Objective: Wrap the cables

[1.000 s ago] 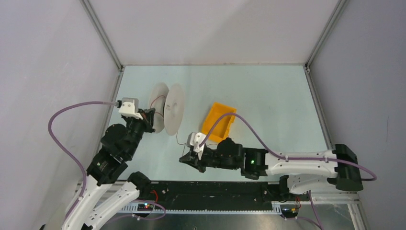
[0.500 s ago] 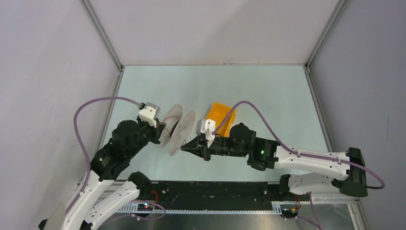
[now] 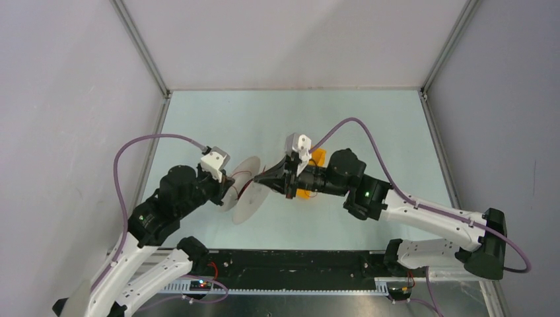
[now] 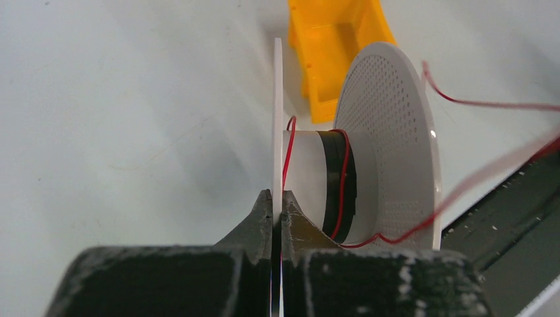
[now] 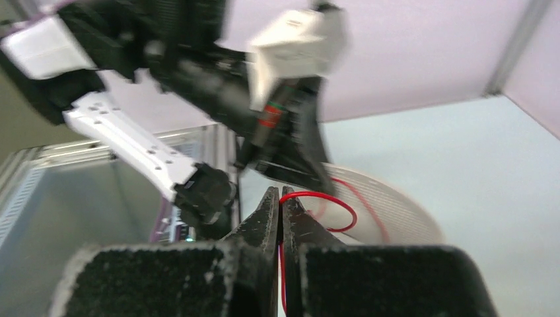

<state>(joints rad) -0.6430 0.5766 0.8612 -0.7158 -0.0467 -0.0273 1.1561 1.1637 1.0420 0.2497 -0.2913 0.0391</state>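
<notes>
A white perforated spool [image 3: 249,191] is held above the table. My left gripper [image 3: 224,187] is shut on the spool's near flange [image 4: 277,119], seen edge-on between the fingertips [image 4: 263,206]. A thin red cable [image 4: 342,178] runs round the spool's core and off to the right. My right gripper [image 3: 259,178] is shut on the cable [image 5: 330,205], which loops out from its tips just right of the spool [image 5: 389,205]. The left gripper's position in the wrist view is [image 4: 277,198]; the right's is [image 5: 279,195].
An orange bin [image 3: 315,173] lies on the pale green table [image 3: 370,125] behind the right gripper, also in the left wrist view [image 4: 330,46]. The black base rail [image 3: 297,261] runs along the near edge. Grey walls enclose the table.
My left gripper has carried the spool rightward and toward the near edge. My right gripper has moved up and away from the near edge, to the spool's right side, holding the cable.
</notes>
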